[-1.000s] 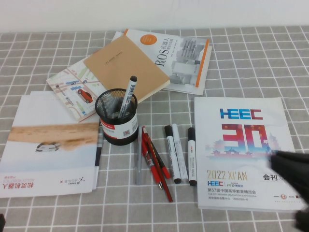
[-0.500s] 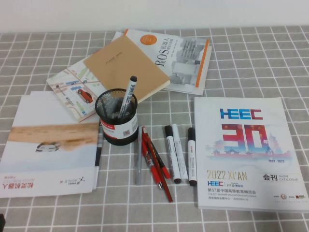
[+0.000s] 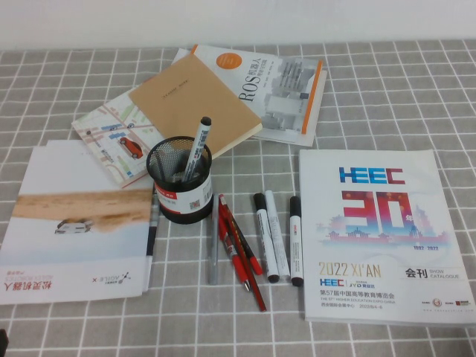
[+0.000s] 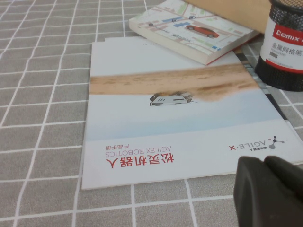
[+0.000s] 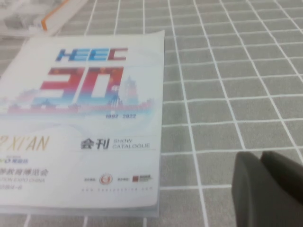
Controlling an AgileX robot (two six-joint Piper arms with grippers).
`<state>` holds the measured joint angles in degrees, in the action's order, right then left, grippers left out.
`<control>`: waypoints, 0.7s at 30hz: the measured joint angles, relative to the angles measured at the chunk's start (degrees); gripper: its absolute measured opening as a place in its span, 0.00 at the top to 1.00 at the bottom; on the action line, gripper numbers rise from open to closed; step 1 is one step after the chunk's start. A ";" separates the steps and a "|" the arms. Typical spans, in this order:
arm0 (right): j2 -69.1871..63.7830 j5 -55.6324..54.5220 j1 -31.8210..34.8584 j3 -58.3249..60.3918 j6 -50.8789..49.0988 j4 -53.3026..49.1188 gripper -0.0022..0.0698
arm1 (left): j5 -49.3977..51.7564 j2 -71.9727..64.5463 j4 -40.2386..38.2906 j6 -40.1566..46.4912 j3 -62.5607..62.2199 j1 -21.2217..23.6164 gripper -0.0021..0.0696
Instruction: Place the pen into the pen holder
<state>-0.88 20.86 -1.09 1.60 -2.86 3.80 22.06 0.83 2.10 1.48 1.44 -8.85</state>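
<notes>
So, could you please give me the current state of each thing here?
pen: upright, tilted, inside holder
pen holder: standing upright
white markers: lying flat
red pens: lying flat
left hand: over brochure's corner
right hand: above tablecloth, beside catalogue

Left claw (image 4: 272, 191) cropped, right claw (image 5: 270, 182) cropped, blurred

— What lies on the grey checked tabletop (image 3: 416, 82)?
— Two red pens (image 3: 239, 251) beside a slim grey pen (image 3: 213, 253), and an HEEC catalogue (image 3: 379, 234) toward the right.
— And further back?
— A brown notebook (image 3: 192, 103) resting on a map-covered book (image 3: 111, 137), a ROS book (image 3: 271, 88), and an AgileX brochure (image 3: 78, 227) at left.
</notes>
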 joint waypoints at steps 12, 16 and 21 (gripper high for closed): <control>0.00 0.82 0.00 0.00 1.06 0.00 0.99 | 0.00 0.00 0.00 0.00 0.00 0.00 0.97; 0.00 0.82 0.00 0.00 1.06 0.00 0.99 | 0.00 0.00 0.00 0.00 0.00 0.00 0.97; 0.00 0.82 0.00 0.00 1.06 0.00 0.99 | 0.00 0.00 0.00 0.00 0.00 0.00 0.97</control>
<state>-0.88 21.69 -1.09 1.60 -1.80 3.80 22.06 0.83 2.10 1.48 1.44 -8.85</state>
